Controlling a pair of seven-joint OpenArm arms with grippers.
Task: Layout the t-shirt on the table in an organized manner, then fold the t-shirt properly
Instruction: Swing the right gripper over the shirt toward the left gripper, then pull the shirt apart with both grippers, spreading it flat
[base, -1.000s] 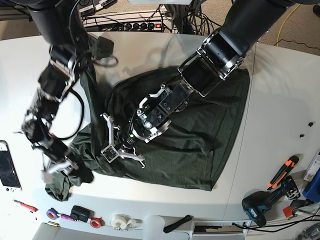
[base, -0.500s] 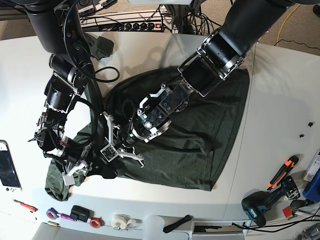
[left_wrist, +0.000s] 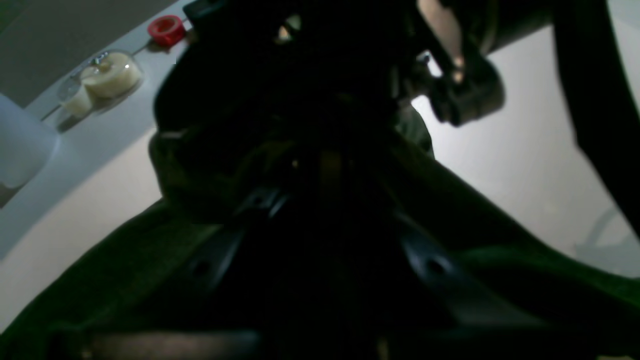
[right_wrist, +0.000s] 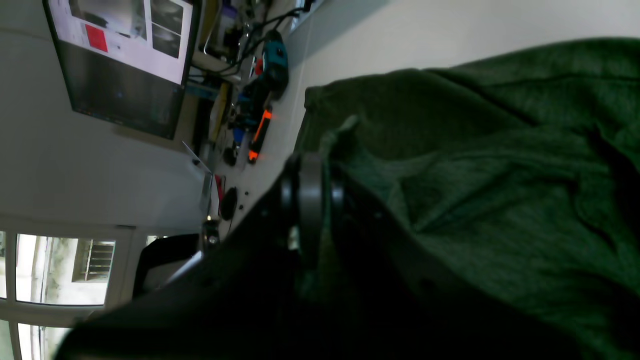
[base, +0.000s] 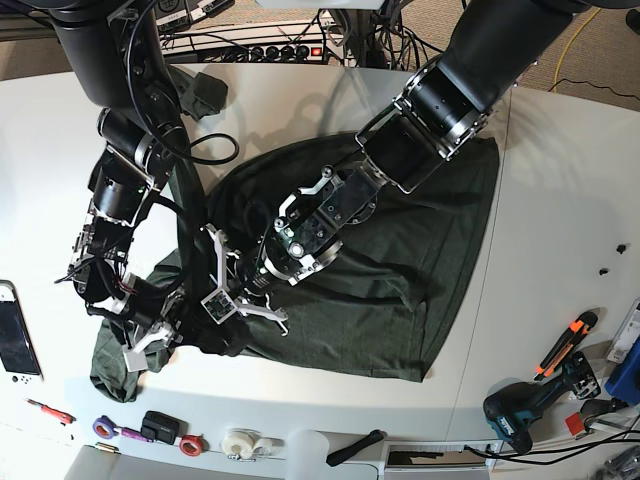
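Here is the t-shirt, dark green and badly rumpled, sprawled across the middle of the white table. Its far right corner lies fairly flat, while the near left end is bunched into a thick heap close to the table's front edge.

The left gripper is well above the table, over the shirt's left half, its white finger frames up in the air. The jaws sit close together with cloth gathered right at them; the base view does not show whether fabric is actually pinched between them, and the left wrist view is nearly black, showing dark cloth, the other gripper, and pale tabletop with tape rolls beyond.

The right gripper is at the shirt's near left corner, just left of the other gripper, clamped shut, with the dark bundle of fabric pressed against it. From the right wrist view, heathered green folds fill only the right part of the frame; what sits between the jaws cannot be made out.

Along the table's front edge, below the shirt, sit a red tape roll and a white tape roll. Off to the shirt's right lie an orange-handled tool and a teal drill.
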